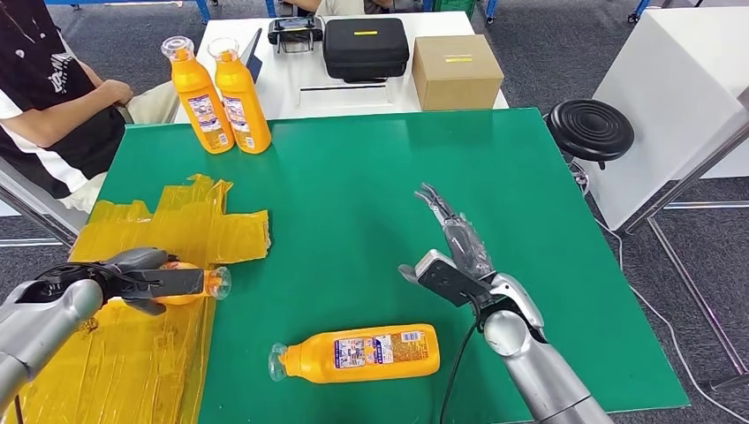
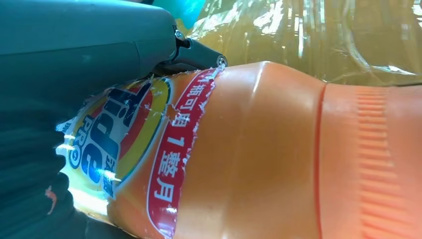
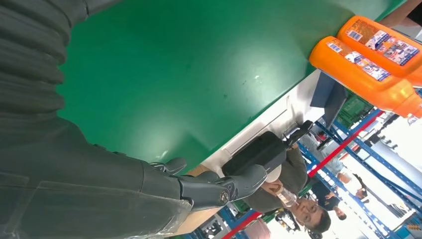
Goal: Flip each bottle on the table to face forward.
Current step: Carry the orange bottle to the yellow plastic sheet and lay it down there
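Bottle (image 1: 358, 352) nearest the robot lies on its side on the green table (image 1: 371, 185), untouched. Left hand (image 1: 132, 278) grips another orange bottle (image 1: 190, 283) over the yellow plastic sheet (image 1: 177, 225), so that one seems mid-turn; next it likely needs laying on its side, label up. Right hand (image 1: 455, 256) hovers, fingers spread, holding nothing. Two upright bottles (image 1: 221, 97) stand at the far edge, a black case (image 1: 365, 46) and cardboard box (image 1: 457, 71) beyond

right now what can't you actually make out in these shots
- Held bottle, head view: the left hand covers its body, so its label facing is hidden.
- Same bottle, left wrist view: the label is partly behind the hand and cut off by the frame edge.
- Lying bottle, head view: label print too small to read.
- Two standing bottles: print too small to read.
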You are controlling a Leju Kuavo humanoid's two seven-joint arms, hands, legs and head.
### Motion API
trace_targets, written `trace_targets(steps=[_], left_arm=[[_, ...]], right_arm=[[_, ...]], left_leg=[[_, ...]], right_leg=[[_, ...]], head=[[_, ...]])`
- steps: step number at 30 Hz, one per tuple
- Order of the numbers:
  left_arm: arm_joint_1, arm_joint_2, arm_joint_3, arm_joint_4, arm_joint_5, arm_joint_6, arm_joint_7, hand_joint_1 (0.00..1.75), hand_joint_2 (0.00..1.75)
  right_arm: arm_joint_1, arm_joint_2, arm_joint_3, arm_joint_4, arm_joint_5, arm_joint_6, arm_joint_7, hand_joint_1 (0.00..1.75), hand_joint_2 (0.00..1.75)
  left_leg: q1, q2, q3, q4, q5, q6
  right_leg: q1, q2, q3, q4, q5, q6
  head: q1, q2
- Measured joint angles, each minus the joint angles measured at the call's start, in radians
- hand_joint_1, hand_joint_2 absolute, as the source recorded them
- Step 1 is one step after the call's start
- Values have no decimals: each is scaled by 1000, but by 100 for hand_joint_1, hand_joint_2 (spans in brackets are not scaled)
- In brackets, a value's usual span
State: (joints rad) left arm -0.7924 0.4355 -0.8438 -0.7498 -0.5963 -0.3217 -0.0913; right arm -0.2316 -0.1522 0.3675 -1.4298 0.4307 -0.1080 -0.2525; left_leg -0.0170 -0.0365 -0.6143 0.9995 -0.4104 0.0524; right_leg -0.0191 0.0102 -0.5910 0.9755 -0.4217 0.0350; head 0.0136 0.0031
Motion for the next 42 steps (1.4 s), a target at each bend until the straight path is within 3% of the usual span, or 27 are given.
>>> trace_targets(steps=[1,5,12,16,22,31,42], left_arm=[[1,-2,0,-1,0,-4,-2,143,175],[3,-7,0,-4,0,-13,-6,1,175],[-14,-15,-1,-8,-1,-117,-58,0,175],[-30,-13,-15,-19,-14,-171,-87,0,0],[-63,21,-66,-83,-20,-260,-123,0,0],[-103,67,-123,-160,-16,-290,-127,0,0],[-313,156,-191,-378,37,-402,-64,0,0]], right_arm=[[1,0,0,2,0,-1,0,0,175],[2,0,1,9,0,-3,0,0,175],[-3,1,4,19,0,-5,0,0,175],[-9,1,6,30,0,-5,0,0,175],[-14,1,8,46,-6,-4,0,0,175],[-19,1,10,62,-13,-4,-1,0,175],[-19,7,11,78,-32,3,-10,0,175]], left_leg=[[0,0,0,0,0,0],[0,0,1,0,0,0],[0,-1,3,0,0,0],[0,-2,4,0,0,0],[0,-2,4,0,0,0],[0,-2,2,0,0,0],[0,-2,1,0,0,0]], right_leg=[[0,0,0,0,0,0],[0,0,1,0,0,0],[0,0,4,0,0,0],[0,-1,4,0,0,0],[0,-1,4,0,0,0],[0,-2,3,0,0,0],[0,-2,2,0,0,0]], head=[[0,0],[0,0],[0,0],[0,0],[0,0],[0,0],[0,0]])
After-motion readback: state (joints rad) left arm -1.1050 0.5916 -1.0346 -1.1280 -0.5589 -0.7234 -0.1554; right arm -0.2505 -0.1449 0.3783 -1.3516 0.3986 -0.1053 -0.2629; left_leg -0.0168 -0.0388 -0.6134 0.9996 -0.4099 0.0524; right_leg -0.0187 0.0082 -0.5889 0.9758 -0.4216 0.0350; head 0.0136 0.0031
